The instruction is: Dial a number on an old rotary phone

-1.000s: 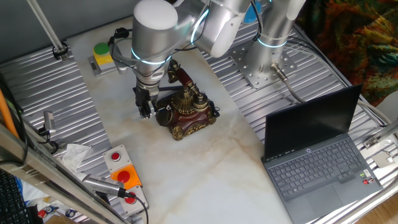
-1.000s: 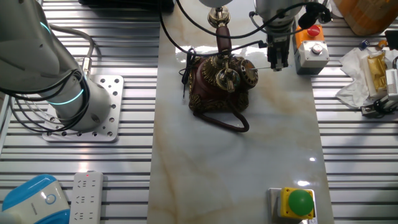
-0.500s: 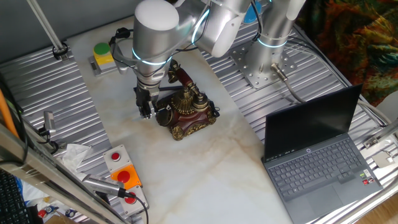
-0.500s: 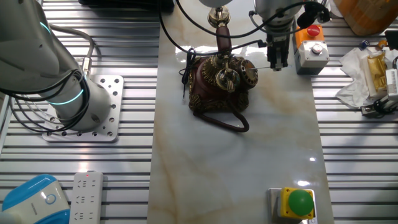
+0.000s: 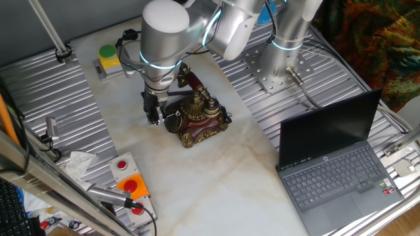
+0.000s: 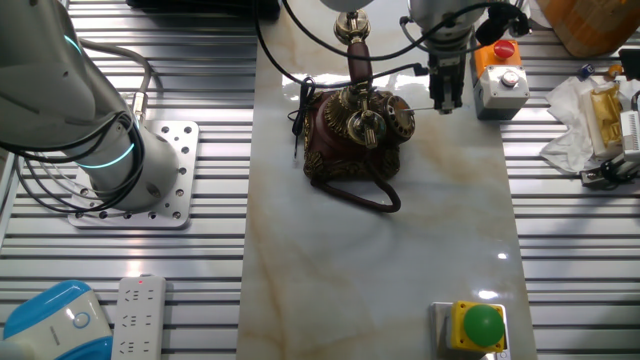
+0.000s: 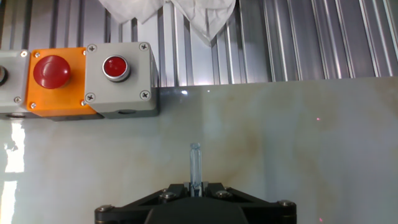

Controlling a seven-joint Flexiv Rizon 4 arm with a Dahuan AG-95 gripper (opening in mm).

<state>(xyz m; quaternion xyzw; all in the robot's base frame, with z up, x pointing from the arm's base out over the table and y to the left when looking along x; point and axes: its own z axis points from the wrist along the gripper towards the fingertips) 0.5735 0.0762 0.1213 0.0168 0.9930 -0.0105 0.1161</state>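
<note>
**Gripper poised beside the phone's dial**

On the left of one fixed view, a grey box with a green and yellow button sits at the far edge of the pale marble-patterned table top. Nearer the front left corner lies a grey and orange box with red buttons, with crumpled white tissue beside it.

Next comes the black two-finger gripper, pointing straight down from the silver arm. Its fingers are drawn together narrowly around a thin clear rod, which the hand view shows sticking out from between them over bare marble. In the other fixed view the gripper hangs just beside the phone, apart from it; whether the rod tip touches the table cannot be told.

Immediately right of the gripper stands the small dark red rotary phone with brass-gold trim, near the middle of the table, its red-and-brass handset resting on the cradle.

Far right, an open dark grey laptop rests on the ribbed metal surface.
</note>
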